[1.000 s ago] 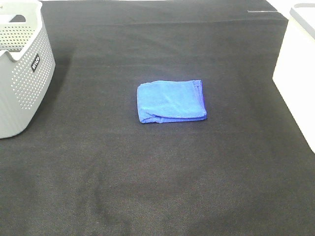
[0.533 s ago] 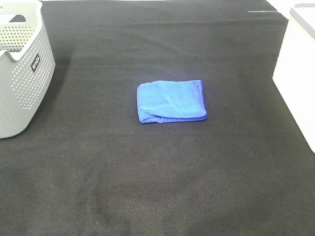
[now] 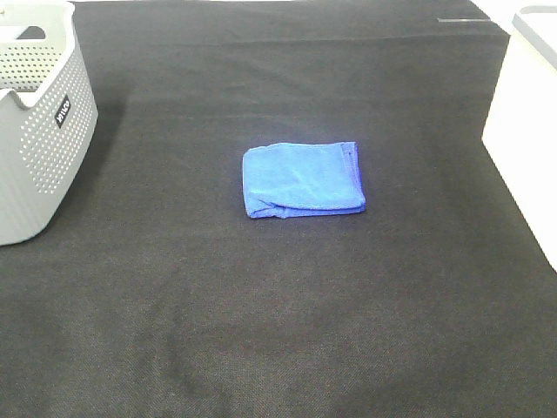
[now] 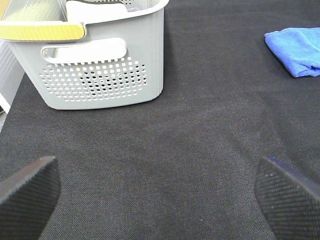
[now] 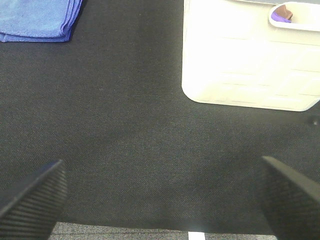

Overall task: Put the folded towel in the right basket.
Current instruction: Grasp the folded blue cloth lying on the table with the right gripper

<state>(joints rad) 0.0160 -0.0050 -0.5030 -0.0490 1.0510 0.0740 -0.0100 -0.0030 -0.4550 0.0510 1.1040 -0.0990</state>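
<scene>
A folded blue towel (image 3: 303,178) lies flat on the black cloth near the middle of the table; its edge also shows in the left wrist view (image 4: 296,50) and in the right wrist view (image 5: 37,20). The white basket (image 3: 526,131) stands at the right edge, also in the right wrist view (image 5: 250,60). My left gripper (image 4: 160,200) is open and empty, high over bare cloth near the grey basket. My right gripper (image 5: 160,197) is open and empty, over bare cloth near the white basket. Neither gripper shows in the exterior high view.
A grey perforated basket (image 3: 39,122) stands at the left edge, also in the left wrist view (image 4: 100,55), with things inside. The white basket holds a purple item (image 5: 282,15). The table's front edge (image 5: 125,232) lies close under my right gripper.
</scene>
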